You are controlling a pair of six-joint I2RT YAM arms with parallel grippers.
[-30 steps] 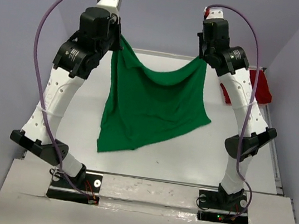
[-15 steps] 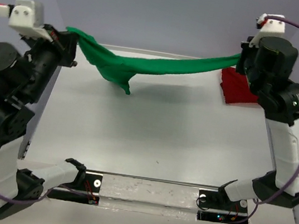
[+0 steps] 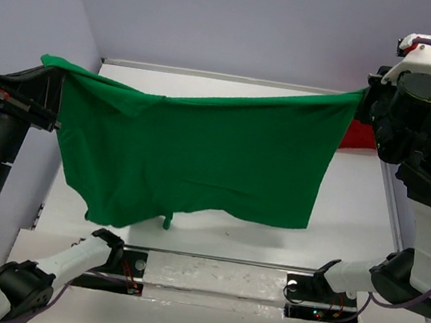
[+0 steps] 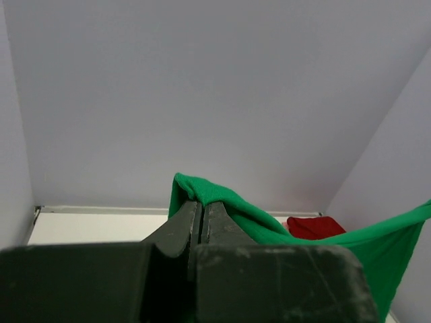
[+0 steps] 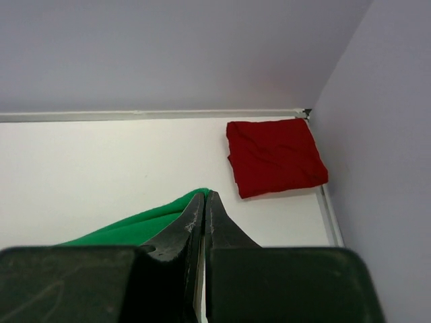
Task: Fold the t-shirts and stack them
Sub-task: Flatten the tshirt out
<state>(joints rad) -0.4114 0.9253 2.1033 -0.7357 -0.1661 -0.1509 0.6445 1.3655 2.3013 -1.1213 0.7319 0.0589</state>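
On your left, the left gripper (image 4: 202, 207) has its dark, hard fingers pinched together on one top corner of the green t-shirt (image 3: 201, 151). This soft matte cloth hangs above the smooth white table (image 3: 355, 207) as a wide sheet with a sagging top edge and a wavy hem. On your right, the right gripper (image 5: 204, 199) is clamped on the opposite corner, and beyond it the dark red t-shirt (image 5: 275, 157) lies folded into a wrinkled, roughly square pad in the table's far right corner.
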